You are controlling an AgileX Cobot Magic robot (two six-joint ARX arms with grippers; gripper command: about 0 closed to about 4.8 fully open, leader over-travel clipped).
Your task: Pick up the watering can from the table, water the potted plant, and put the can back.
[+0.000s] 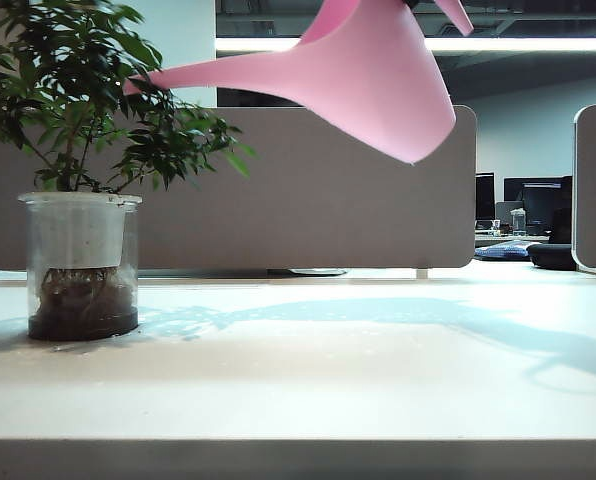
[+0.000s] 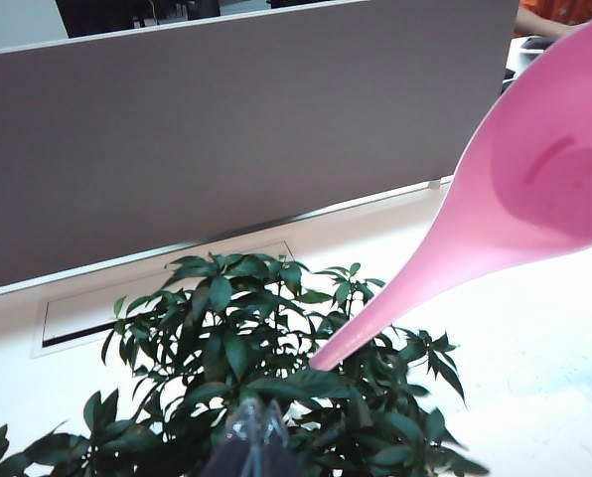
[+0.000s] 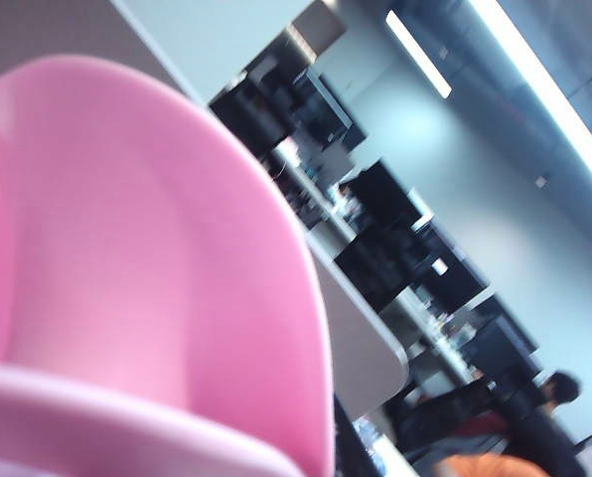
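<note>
Above the potted plant [image 1: 78, 150], the watering can [image 1: 368, 80] tips mid-pour, presumably right-gripper-held though unseen; left gripper [image 2: 248, 447] closed and empty; return remains.

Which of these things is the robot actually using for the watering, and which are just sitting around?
In use: watering can, tipped with its spout in the leaves; potted plant; table.
Just around: grey divider panel; office monitors behind.
The right gripper itself isn't clearly visible.
</note>
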